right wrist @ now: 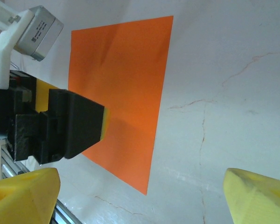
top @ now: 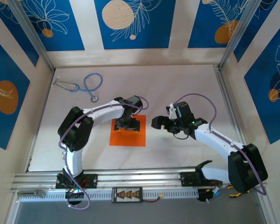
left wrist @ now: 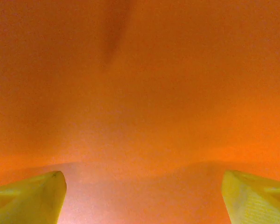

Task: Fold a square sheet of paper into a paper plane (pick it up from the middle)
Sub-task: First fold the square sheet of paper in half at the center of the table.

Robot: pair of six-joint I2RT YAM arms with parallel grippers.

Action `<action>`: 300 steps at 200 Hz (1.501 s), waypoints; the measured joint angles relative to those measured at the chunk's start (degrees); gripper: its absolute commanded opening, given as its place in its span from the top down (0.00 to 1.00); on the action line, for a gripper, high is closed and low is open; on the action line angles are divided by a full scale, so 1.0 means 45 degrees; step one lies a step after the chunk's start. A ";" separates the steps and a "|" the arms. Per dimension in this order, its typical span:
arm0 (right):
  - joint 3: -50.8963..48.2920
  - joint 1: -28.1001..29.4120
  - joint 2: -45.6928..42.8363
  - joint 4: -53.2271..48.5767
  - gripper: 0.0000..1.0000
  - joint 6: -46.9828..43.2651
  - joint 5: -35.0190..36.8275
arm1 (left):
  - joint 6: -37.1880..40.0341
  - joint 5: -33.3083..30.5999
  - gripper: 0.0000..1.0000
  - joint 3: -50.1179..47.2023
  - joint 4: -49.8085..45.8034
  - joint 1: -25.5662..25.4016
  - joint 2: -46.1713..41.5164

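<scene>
The square sheet of paper is bright orange and lies flat on the white table, with a faint crease mark near its middle. My left gripper hangs directly over the sheet's centre, open. In the left wrist view its yellow fingertips stand far apart, close above the orange paper, and nothing is between them. My right gripper is open, to the right of the sheet and above bare table. The right wrist view takes in the sheet and the left gripper's black finger over it. The paper is not folded into a plane.
A blue stethoscope lies at the back left of the table. A metal rail runs along the near edge, with a small black device in front of it. Patterned walls enclose the table on three sides.
</scene>
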 measured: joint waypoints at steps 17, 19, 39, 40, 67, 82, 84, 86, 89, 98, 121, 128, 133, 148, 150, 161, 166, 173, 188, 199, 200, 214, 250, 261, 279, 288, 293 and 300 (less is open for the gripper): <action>0.0000 0.0000 0.0005 -0.0005 0.09 -0.0005 -0.0112 | -0.0102 -0.0092 0.13 0.0160 -0.0019 0.0000 0.0175; 0.0000 0.0000 0.0005 -0.0005 0.09 -0.0005 -0.0136 | -0.0102 -0.0117 0.13 0.0180 -0.0015 0.0000 0.0209; 0.0000 0.0000 0.0034 0.0000 0.09 -0.0049 -0.0291 | -0.0189 -0.0185 0.13 0.0359 0.0010 0.0000 0.0432; 0.0000 0.0000 0.0039 0.0000 0.09 -0.0053 -0.0296 | -0.0189 -0.0185 0.13 0.0364 0.0015 0.0000 0.0442; 0.0000 0.0000 0.0214 -0.0010 0.09 -0.0092 -0.0515 | -0.0350 -0.0214 0.12 0.0389 0.0121 0.0000 0.0767; 0.0000 0.0000 0.0335 -0.0024 0.10 -0.0092 -0.0607 | -0.0393 -0.0209 0.13 0.0389 0.0175 0.0000 0.0874; 0.0000 0.0000 0.0345 -0.0029 0.10 -0.0092 -0.0617 | -0.0403 -0.0214 0.13 0.0389 0.0185 0.0000 0.0874; 0.0000 0.0000 0.0359 -0.0034 0.10 -0.0092 -0.0617 | -0.0432 -0.0209 0.13 0.0384 0.0194 0.0000 0.0874; 0.0000 0.0000 0.0369 -0.0039 0.10 -0.0092 -0.0622 | -0.0437 -0.0209 0.13 0.0384 0.0204 0.0000 0.0874; 0.0000 0.0000 0.0427 -0.0058 0.09 -0.0097 -0.0641 | -0.0481 -0.0209 0.13 0.0330 0.0267 0.0000 0.0874; 0.0000 0.0000 0.0554 -0.0102 0.10 -0.0102 -0.0714 | -0.0636 -0.0214 0.13 0.0136 0.0471 0.0000 0.0806; 0.0000 0.0000 0.0559 -0.0136 0.10 -0.0107 -0.0714 | -0.0685 -0.0219 0.14 0.0029 0.0583 0.0000 0.0753; 0.0000 0.0000 0.0559 -0.0151 0.10 -0.0112 -0.0719 | -0.0719 -0.0223 0.14 -0.0049 0.0656 0.0000 0.0714; 0.0000 0.0000 0.0559 -0.0151 0.10 -0.0151 -0.0719 | -0.0767 -0.0277 0.14 -0.0185 0.0782 0.0000 0.0636; 0.0000 0.0000 0.0559 -0.0151 0.10 -0.0151 -0.0719 | -0.0772 -0.0282 0.14 -0.0189 0.0792 0.0000 0.0631; 0.0000 0.0000 0.0563 -0.0160 0.10 -0.0194 -0.0719 | -0.0777 -0.0311 0.14 -0.0214 0.0826 -0.0005 0.0631; 0.0000 0.0000 0.0563 -0.0160 0.10 -0.0199 -0.0724 | -0.0777 -0.0311 0.14 -0.0214 0.0826 -0.0005 0.0631; 0.0000 0.0000 0.0573 -0.0165 0.10 -0.0204 -0.0724 | -0.0782 -0.0316 0.14 -0.0223 0.0835 -0.0015 0.0631; 0.0000 0.0000 0.0646 -0.0185 0.10 -0.0233 -0.0719 | -0.0806 -0.0350 0.14 -0.0223 0.0845 -0.0039 0.0636; 0.0000 0.0000 0.0699 -0.0233 0.10 -0.0233 -0.0724 | -0.0811 -0.0379 0.15 -0.0223 0.0850 -0.0063 0.0636; 0.0000 0.0000 0.0699 -0.0238 0.10 -0.0238 -0.0719 | -0.0811 -0.0379 0.15 -0.0223 0.0850 -0.0063 0.0636; 0.0000 0.0000 0.0699 -0.0321 0.10 -0.0238 -0.0719 | -0.0816 -0.0437 0.16 -0.0223 0.0860 -0.0097 0.0631; 0.0000 0.0000 0.0699 -0.0447 0.10 -0.0238 -0.0714 | -0.0826 -0.0471 0.30 -0.0243 0.0913 -0.0146 0.0568; 0.0000 0.0000 0.0695 -0.0452 0.10 -0.0238 -0.0709 | -0.0787 -0.0471 0.36 -0.0316 0.0981 -0.0151 0.0520; 0.0000 0.0000 0.0612 -0.0510 0.10 -0.0233 -0.0670 | -0.0738 -0.0515 0.49 -0.0568 0.1200 -0.0170 0.0311; 0.0000 0.0000 0.0510 -0.0573 0.10 -0.0228 -0.0622 | -0.0690 -0.0529 0.53 -0.0763 0.1365 -0.0170 0.0180; 0.0000 0.0000 0.0423 -0.0607 0.10 -0.0228 -0.0588 | -0.0695 -0.0549 0.54 -0.0928 0.1520 -0.0170 0.0058; 0.0000 0.0000 0.0311 -0.0675 0.10 -0.0223 -0.0529 | -0.0724 -0.0549 0.56 -0.1141 0.1710 -0.0170 -0.0112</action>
